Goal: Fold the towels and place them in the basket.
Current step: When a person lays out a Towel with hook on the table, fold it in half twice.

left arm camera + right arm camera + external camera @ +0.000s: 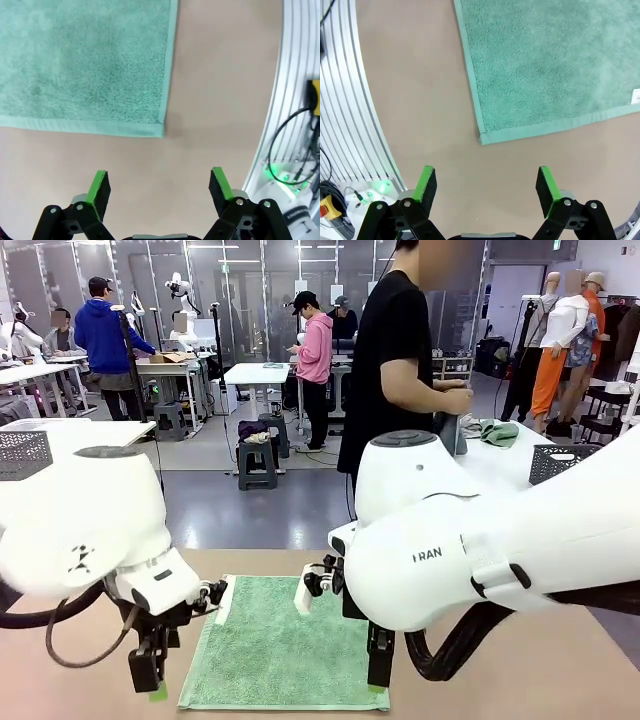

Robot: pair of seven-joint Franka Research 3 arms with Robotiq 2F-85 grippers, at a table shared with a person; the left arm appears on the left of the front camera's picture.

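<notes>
A mint green towel (280,650) lies flat on the tan table between my two arms. My left gripper (150,678) hangs open just outside its near left corner. In the left wrist view the open left gripper (160,187) sits a little short of that corner of the towel (85,65), with nothing between the fingers. My right gripper (378,672) stands open at the near right corner. In the right wrist view the right gripper (485,185) is open and the towel (545,65) ends just ahead of it. The dark lattice basket (560,462) stands far right on a white table.
A person in black (395,360) stands beyond the table, hands on a grey cloth (452,430), with a crumpled green cloth (500,432) beside it. A greyer perforated basket (22,452) sits far left. The robot's ribbed base rail (290,100) borders the table's near edge.
</notes>
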